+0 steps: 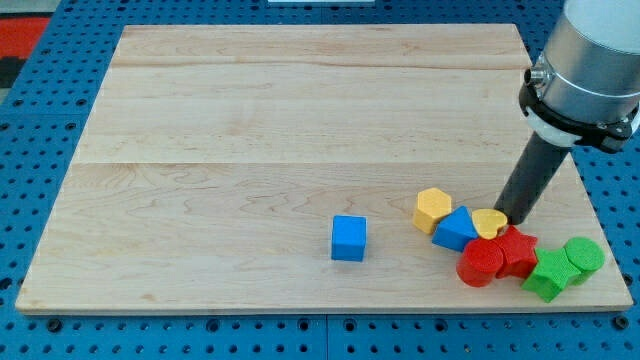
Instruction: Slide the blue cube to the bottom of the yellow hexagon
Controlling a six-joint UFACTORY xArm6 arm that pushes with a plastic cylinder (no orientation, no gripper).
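The blue cube [349, 238] sits alone on the wooden board, left of the cluster. The yellow hexagon [433, 209] lies to its right and slightly higher, at the cluster's left edge, touching a blue triangular block [456, 230]. My tip [517, 217] rests on the board at the cluster's upper right, right beside a yellow heart-shaped block [490, 222]. The tip is far to the right of the blue cube.
A red cylinder [481, 263] and a red star-like block [516, 250] lie below the yellow heart. A green star-like block [547, 274] and a green cylinder [583, 255] sit near the board's bottom right corner. The board's edge [320, 306] runs along the view's bottom.
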